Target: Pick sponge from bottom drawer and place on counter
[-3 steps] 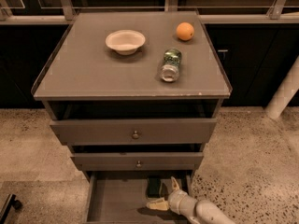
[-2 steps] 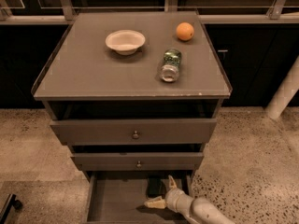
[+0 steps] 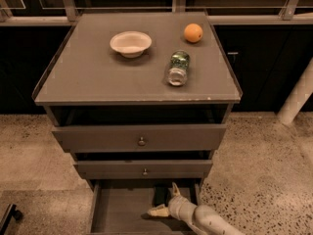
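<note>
At the bottom centre of the frame, the gripper [image 3: 162, 199] sits in the open bottom drawer [image 3: 117, 214], its fingers [image 3: 157, 211] apart around the dark sponge [image 3: 160, 194]. Higher up, the counter surface [image 3: 98, 72] carries a bowl [image 3: 130, 43], an orange [image 3: 193, 32] and a toppled can [image 3: 178, 67].

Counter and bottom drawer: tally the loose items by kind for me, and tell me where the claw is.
bowl: 1, on the counter
orange: 1, on the counter
can: 1, lying on its side on the counter
sponge: 1, in the bottom drawer
Total: 4
The claw is open, down in the bottom drawer at the sponge.
</note>
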Tool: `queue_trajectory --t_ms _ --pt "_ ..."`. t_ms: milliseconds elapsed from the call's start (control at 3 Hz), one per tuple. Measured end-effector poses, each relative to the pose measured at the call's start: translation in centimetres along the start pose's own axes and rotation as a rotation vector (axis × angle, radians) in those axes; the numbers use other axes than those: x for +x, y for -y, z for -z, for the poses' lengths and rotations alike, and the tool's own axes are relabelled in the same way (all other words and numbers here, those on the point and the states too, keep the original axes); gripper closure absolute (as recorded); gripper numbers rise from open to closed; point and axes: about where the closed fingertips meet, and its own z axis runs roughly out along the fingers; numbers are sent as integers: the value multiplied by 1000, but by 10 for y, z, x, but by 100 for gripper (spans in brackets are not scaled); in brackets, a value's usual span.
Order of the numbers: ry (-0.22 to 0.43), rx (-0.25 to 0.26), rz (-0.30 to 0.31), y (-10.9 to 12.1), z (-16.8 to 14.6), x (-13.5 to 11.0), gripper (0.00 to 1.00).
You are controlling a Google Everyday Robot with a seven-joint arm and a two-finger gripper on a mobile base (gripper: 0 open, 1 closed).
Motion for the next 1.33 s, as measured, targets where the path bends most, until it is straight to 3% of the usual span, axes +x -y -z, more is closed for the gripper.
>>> queue_trajectory --t_ms 1000,1333 --pt "-88 42 0 17 -24 30 0" --pt "-102 45 -20 11 -30 36 0"
